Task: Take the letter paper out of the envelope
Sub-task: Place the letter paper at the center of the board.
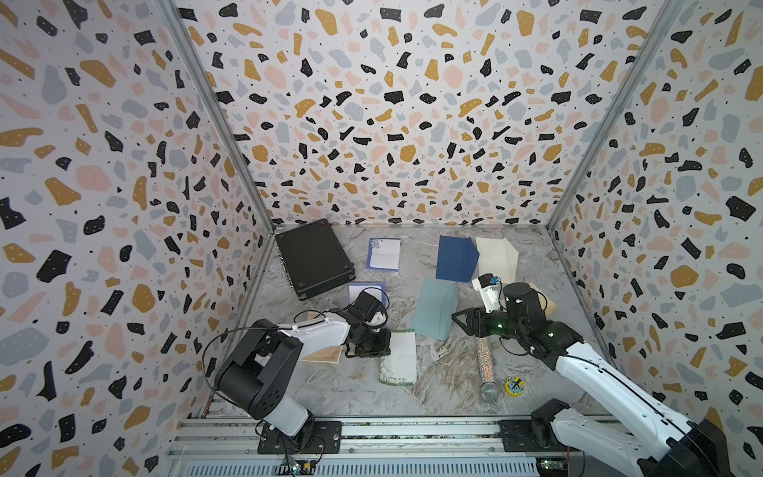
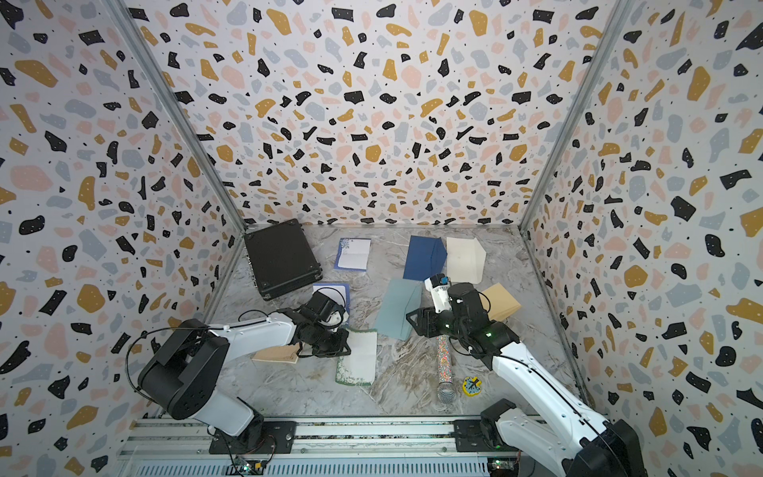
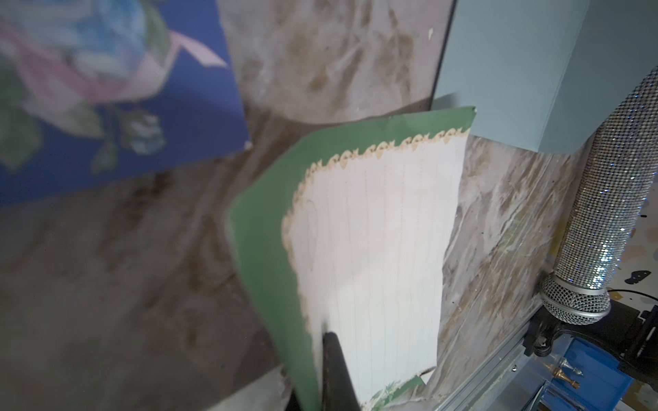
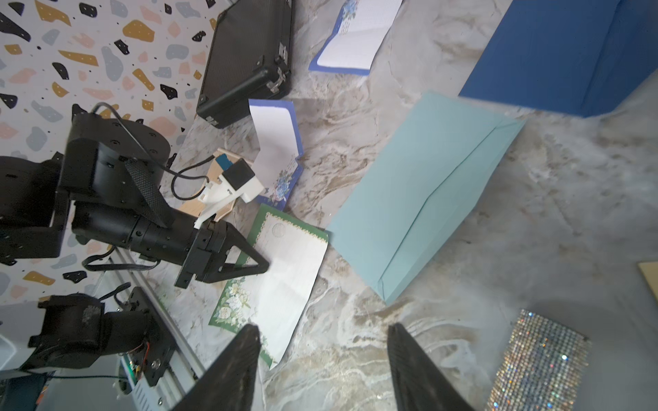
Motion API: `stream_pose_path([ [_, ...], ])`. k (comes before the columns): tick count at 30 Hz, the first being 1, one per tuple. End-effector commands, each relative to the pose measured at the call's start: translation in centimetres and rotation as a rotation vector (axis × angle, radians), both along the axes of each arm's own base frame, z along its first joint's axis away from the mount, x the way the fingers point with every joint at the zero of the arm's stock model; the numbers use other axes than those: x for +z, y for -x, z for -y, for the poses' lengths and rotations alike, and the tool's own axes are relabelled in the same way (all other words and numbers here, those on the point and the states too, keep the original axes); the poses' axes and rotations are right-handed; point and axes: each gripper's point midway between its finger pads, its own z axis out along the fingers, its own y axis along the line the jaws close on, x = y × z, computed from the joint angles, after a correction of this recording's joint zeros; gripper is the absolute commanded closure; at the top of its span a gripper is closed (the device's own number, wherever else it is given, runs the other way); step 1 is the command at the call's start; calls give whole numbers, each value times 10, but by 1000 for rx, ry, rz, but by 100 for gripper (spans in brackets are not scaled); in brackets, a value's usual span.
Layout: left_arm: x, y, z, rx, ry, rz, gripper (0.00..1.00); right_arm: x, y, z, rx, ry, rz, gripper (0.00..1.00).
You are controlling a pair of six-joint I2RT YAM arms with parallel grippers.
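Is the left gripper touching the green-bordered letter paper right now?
Touching. The left wrist view shows the left gripper shut on the green-bordered letter paper, its black finger pressed flat against the sheet's edge.

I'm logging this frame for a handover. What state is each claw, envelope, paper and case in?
left claw: shut on the edge of the green-bordered letter paper.
green-bordered letter paper: out of any envelope, unfolded, pinched at one edge.
right claw: open, empty.
teal envelope: lying flat, nothing sticking out.
dark blue envelope: flap open.
cream envelope: flap open.
black case: closed.
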Motion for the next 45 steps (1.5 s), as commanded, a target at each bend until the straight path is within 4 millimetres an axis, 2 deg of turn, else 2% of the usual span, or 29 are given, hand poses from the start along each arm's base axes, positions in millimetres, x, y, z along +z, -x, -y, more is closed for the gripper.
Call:
stream_pose_path([
  [1, -4, 11, -8, -10, -38, 4, 100, 9, 19, 1, 33, -12, -66, 39],
  [8, -9, 15, -8, -10, -61, -1, 100, 5, 35, 6, 41, -20, -109, 39],
  [17, -8, 20, -16, 4, -98, 5, 99, -3, 38, 7, 43, -7, -139, 36],
  [21, -5, 21, -21, 11, -123, 13, 80, 1, 46, -2, 102, -40, -179, 35],
  [25, 0, 19, -27, 28, -147, 33, 66, 2, 53, -2, 123, -47, -194, 34],
  [28, 4, 18, -26, 28, -146, 44, 62, 1, 54, -1, 124, -43, -193, 33],
  [34, 7, 20, -33, 34, -177, 47, 61, 2, 50, -1, 112, -37, -190, 33],
  [37, 11, 23, -37, 47, -177, 51, 54, 1, 50, 1, 106, -23, -183, 33],
  [42, 27, 24, -38, 65, -159, 67, 46, 1, 45, 4, 86, -1, -164, 33],
  [45, 40, 21, -39, 85, -152, 90, 44, 8, 41, 5, 78, -4, -125, 32],
])
